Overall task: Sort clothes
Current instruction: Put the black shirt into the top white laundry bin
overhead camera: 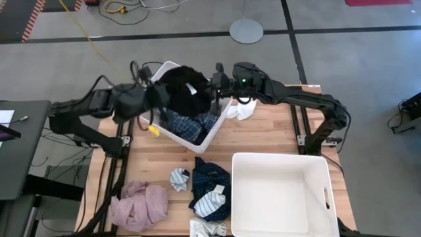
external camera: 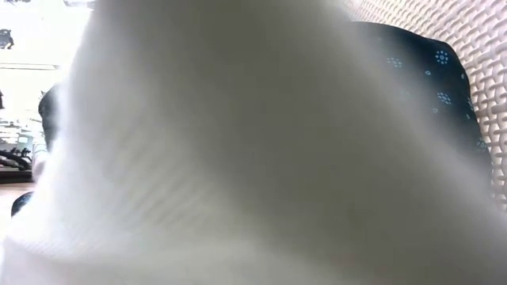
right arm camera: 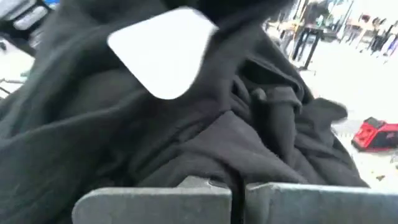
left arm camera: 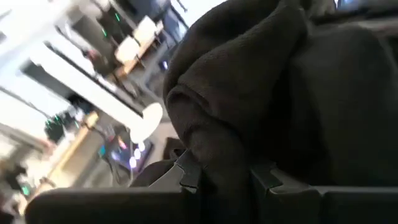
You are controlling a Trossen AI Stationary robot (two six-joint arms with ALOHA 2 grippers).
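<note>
Both grippers clamp one bulky black fabric garment [overhead camera: 186,90], which we see held above the tilted white plastic bin [overhead camera: 172,136] at the table's far edge. Our left gripper [overhead camera: 158,96] pinches its left side; our right gripper [overhead camera: 215,84] pinches its right. A blue plaid shirt [overhead camera: 191,124] lies inside that bin.

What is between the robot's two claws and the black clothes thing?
Nothing visible. The left gripper and right gripper both pinch the black garment, one on each side, bunched above the tilted bin that holds the plaid shirt.
</note>
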